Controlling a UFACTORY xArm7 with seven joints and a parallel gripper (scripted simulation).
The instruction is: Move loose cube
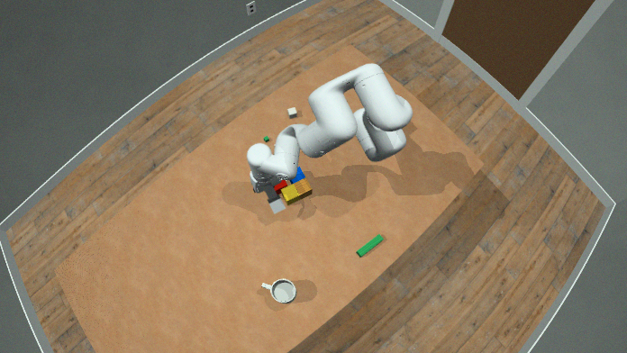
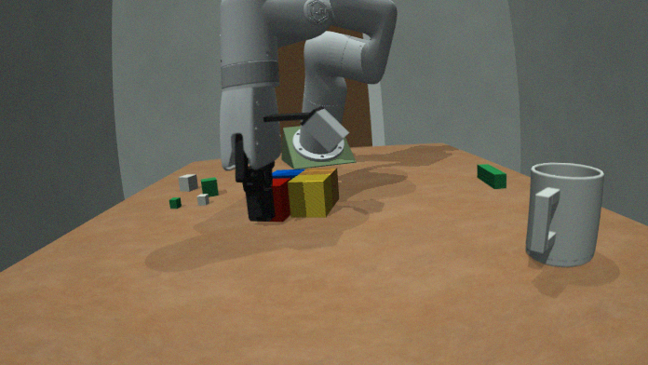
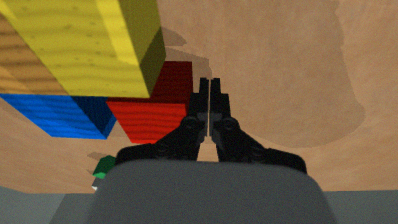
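On the tabletop (image 2: 326, 289), your pincer (image 2: 260, 211) stands upright with its fingers pressed together on nothing, its side touching the red cube (image 2: 280, 199). The red cube sits in the open corner, against the yellow cube (image 2: 313, 194) and in front of the blue cube (image 2: 285, 173). A grey mug (image 2: 564, 214) stands well apart at far right.
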